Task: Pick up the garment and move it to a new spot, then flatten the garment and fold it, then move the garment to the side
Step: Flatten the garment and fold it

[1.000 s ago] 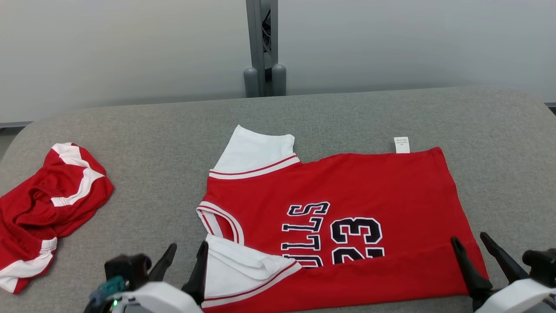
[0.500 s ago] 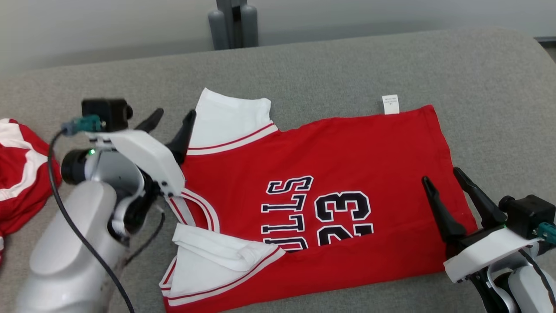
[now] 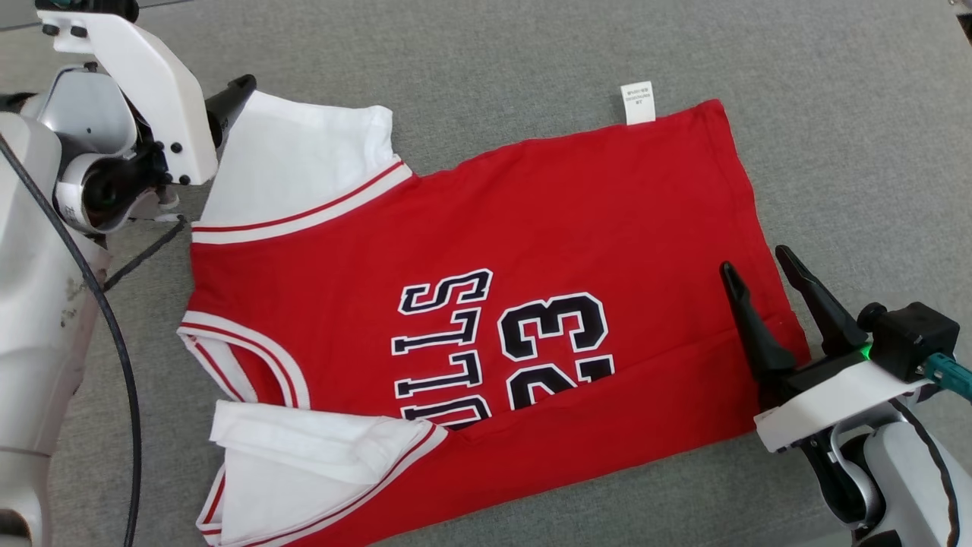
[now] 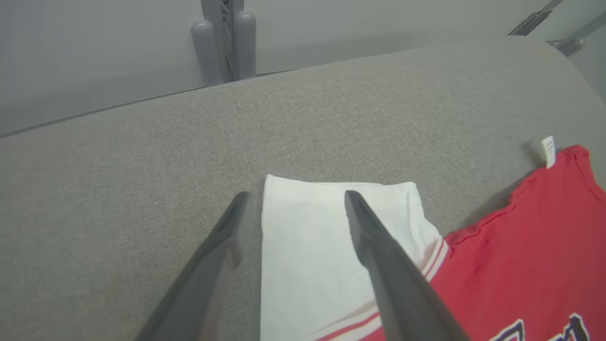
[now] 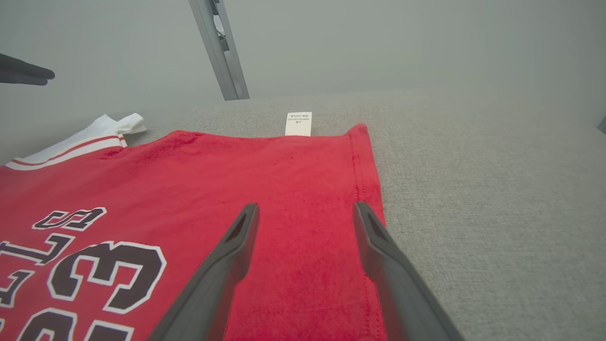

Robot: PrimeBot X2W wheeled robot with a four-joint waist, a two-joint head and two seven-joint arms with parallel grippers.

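The garment [image 3: 493, 213] is a red jersey with white sleeves and dark lettering, lying flat on the grey table, its near edge folded over the lettering. My left gripper [image 4: 297, 195] is open above the far white sleeve [image 4: 307, 246], one finger on each side of the sleeve's left edge. In the head view one left fingertip [image 3: 237, 85] shows by that sleeve [image 3: 296, 159]. My right gripper [image 3: 755, 258] is open over the red hem at the right; in the right wrist view its fingers [image 5: 306, 205] straddle the hem's stitched edge [image 5: 364, 189]. Nothing is held.
A white care label [image 3: 638, 102] sticks out of the far edge. The near sleeve [image 3: 319, 463] lies folded and rumpled. Bare grey table [image 3: 835, 114] extends to the right and far side. A grey post [image 4: 222, 38] stands beyond the table's back edge.
The head camera has tilted down, so the whole picture shifted. My left arm has reached forward from the near sleeve to the far sleeve. My right gripper has moved slightly further over the hem.
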